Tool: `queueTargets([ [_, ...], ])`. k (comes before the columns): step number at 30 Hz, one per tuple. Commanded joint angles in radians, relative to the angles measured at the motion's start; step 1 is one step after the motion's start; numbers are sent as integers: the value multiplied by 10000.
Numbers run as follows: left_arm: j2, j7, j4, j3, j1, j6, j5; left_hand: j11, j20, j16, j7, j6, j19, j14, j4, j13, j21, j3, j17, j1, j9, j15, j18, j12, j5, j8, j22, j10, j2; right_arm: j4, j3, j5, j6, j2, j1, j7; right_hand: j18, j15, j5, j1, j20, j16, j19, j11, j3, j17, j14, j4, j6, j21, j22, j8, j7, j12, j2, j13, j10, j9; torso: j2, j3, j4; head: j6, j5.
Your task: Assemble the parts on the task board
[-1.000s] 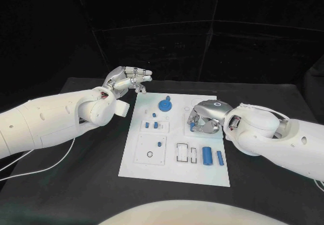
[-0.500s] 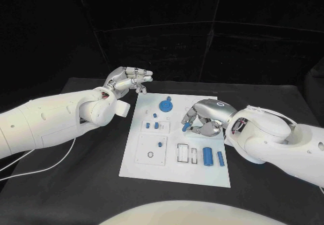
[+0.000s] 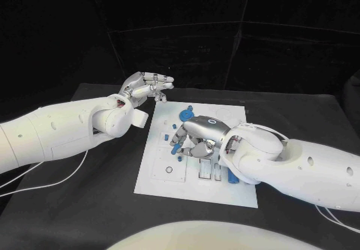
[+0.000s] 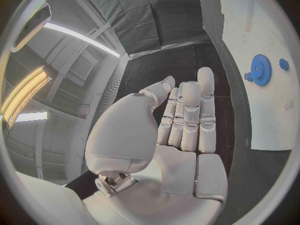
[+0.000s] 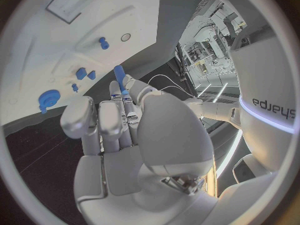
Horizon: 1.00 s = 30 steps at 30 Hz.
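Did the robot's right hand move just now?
Yes. The right hand, pinching a blue peg, has slid from the right part of the task board toward its left side, nearer the gear.

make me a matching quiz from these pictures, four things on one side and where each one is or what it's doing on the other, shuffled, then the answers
Things:
1. left hand
2. right hand
3. blue gear
4. task board

Places or states:
A. white plate lying flat on the black table
B. pinches a blue peg above the board
C. held up past the board's far corner, holding nothing
D. sits on the far part of the board

Pairs: 1-C, 2-B, 3-D, 4-A
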<state>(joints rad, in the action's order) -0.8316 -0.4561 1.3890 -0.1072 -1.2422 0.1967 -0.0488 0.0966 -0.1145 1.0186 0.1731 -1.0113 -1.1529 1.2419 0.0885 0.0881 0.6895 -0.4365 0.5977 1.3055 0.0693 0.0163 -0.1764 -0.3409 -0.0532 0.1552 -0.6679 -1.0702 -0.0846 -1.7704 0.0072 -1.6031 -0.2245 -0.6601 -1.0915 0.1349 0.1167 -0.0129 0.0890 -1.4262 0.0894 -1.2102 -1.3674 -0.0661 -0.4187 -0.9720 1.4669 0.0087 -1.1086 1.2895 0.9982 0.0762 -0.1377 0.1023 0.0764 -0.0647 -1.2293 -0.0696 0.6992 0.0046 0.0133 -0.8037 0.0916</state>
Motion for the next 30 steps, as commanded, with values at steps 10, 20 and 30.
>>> queueTargets([
  [10,115,-43,-21,9,-19,-108,28,43,-12,-12,43,16,45,-43,20,9,-50,65,-10,53,-13,-7,-64,-47,-5,62,14,61,66,730,-325,-462,561,865,412,-657,-144,-25,105,86,-1,-38,-51,-54,-129,8,127,-24,21,67,-9,-77,-79,-100,50,1,-18,20,4,9,28,-89,164],
  [20,154,-40,-42,9,-19,-118,28,39,-18,-29,38,12,47,-67,45,15,-87,78,-45,80,-8,-6,-68,-98,-4,89,42,73,96,1011,-350,-806,895,1052,534,-563,-143,-17,159,113,7,-40,-44,-60,-139,13,122,-37,27,66,-14,-84,-85,-125,89,-2,-23,20,3,12,12,-134,208],
  [30,169,-34,-64,9,-17,-127,28,39,-18,-29,38,12,47,-67,45,15,-87,78,-45,80,-8,-6,-68,-98,-4,89,42,73,96,1064,-353,-1263,1134,1043,545,-407,-142,-12,242,165,16,-38,-36,-62,-151,28,113,-47,12,69,-14,-80,-86,-152,131,-10,-56,14,1,16,20,-165,215],
])
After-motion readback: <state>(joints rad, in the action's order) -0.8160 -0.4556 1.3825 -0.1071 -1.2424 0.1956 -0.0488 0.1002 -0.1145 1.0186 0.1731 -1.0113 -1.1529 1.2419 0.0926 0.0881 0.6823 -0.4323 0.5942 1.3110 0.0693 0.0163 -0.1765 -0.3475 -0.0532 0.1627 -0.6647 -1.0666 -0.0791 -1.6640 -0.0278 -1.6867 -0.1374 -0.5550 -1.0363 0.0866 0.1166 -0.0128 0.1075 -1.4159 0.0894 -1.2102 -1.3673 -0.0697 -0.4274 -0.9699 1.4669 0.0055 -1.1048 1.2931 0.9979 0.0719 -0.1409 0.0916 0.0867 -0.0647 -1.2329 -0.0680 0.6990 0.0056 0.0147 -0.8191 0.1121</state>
